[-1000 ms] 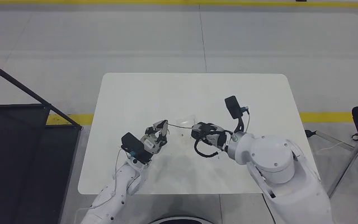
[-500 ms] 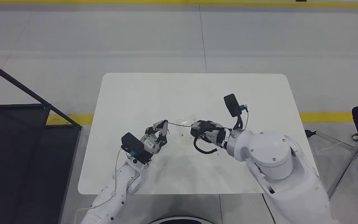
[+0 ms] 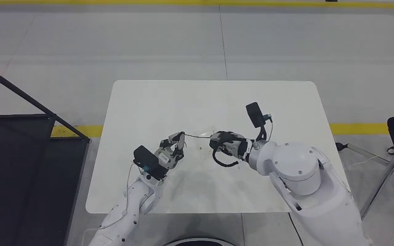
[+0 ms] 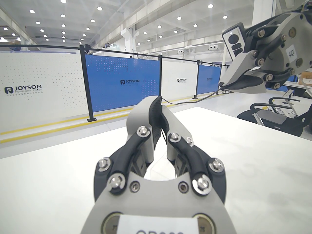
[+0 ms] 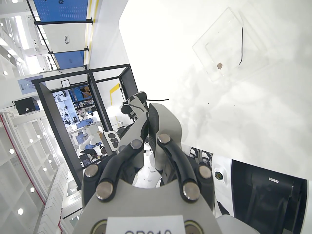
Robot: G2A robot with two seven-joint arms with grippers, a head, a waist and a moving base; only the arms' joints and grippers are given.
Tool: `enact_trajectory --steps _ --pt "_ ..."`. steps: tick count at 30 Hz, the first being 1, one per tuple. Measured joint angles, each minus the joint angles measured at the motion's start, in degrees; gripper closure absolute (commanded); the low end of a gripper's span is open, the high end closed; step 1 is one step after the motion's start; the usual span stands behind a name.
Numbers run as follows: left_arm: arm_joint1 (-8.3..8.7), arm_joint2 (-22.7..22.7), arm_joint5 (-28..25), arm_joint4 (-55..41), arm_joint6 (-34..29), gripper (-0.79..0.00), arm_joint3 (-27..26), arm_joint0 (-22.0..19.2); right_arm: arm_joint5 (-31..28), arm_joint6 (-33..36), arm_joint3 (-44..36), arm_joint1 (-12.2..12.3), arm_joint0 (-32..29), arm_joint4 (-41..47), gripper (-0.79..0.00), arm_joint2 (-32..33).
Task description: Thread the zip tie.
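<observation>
One white table (image 3: 154, 104), grey floor (image 3: 184, 43), zip tie (image 4: 187, 102).

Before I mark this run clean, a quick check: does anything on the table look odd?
A small brownish scrap lies in the clear tray near a spare black tie; it looks like stray debris. The zip tie spans left pincer and right pincer, nothing askew.

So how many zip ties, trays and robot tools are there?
Clear tray: 1
Tools: 2, left tool, right tool
Zip ties: 2, held zip tie, loose zip tie in the tray
Total: 5
</observation>
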Motion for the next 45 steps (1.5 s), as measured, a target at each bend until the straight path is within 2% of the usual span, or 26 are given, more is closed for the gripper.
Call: enact_trajectory --steps 14,36,45 --pt "0.00 0.0 0.0 0.0 0.0 0.000 0.0 0.0 -0.7 -3.1 -0.8 -0.5 -0.8 5.4 0.000 1.5" --pt "0.00 0.0 0.0 0.0 0.0 0.000 0.0 0.0 -6.5 -7.6 -0.5 -1.3 -3.4 12.4 0.000 3.8" --pt "0.00 0.0 0.0 0.0 0.0 0.000 0.0 0.0 -4.3 -6.5 -0.5 -1.1 -2.5 10.9 0.000 3.0"
